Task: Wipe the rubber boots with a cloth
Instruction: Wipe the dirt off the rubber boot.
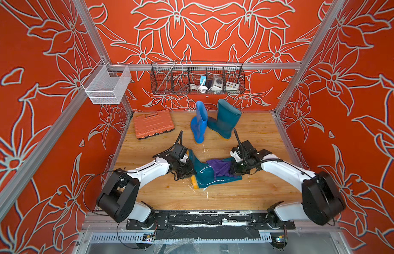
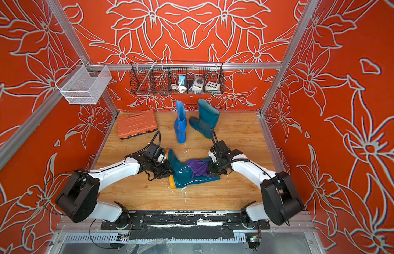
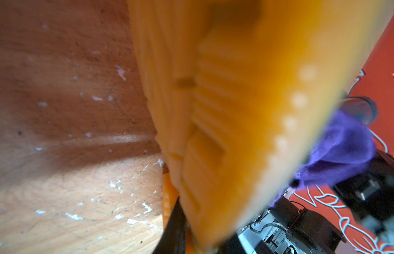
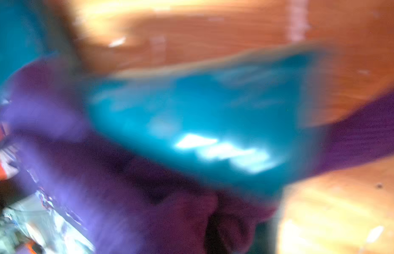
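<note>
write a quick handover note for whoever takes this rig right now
Left gripper: against the yellow-orange sole of the dark teal rubber boot lying on its side; jaws unclear.
Right gripper: shut on the purple terry cloth, draped over that boot's shaft.
Slim bright blue rubber boot and second dark teal rubber boot stand upright at the back.
Done: cloth on the lying boot; wiped extent unclear.
Left: finish it, then probably both standing boots.

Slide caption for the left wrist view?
Close-up: boot sole-on, wood table alongside, purple cloth beyond.
</note>
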Controlling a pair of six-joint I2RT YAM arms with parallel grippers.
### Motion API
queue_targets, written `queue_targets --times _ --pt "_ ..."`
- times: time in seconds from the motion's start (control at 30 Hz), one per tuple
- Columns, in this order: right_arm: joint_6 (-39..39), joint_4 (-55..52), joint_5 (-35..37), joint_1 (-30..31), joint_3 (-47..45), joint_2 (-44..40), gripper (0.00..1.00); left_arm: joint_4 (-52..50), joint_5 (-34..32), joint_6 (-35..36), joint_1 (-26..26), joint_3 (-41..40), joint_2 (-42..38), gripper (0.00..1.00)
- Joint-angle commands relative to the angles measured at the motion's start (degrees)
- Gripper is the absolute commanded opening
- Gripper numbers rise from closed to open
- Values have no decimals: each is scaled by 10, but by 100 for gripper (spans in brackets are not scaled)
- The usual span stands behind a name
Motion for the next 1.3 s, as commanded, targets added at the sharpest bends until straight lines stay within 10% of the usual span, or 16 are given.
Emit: queue_targets --times 0.0,0.27,0.57,0.7,0.83,0.97,1.27 --pt "-4 -16 38 118 41 -4 0 6 17 -1 4 -4 -5 0" --pt "-13 24 8 239 116 127 0 -2 20 0 4 0 -4 0" --pt "20 -4 -14 -32 -51 -4 0 2 21 -3 4 -12 -28 0" --pt "-8 -50 -7 -9 -38 -65 0 7 30 4 4 -10 -23 0" --pt "11 -20 31 151 -6 -64 0 4 36 13 5 -6 -14 0" --pt "51 143 -80 234 -11 23 0 1 52 23 4 6 7 0" --pt "103 69 8 108 -37 94 0 -43 68 74 4 26 34 0"
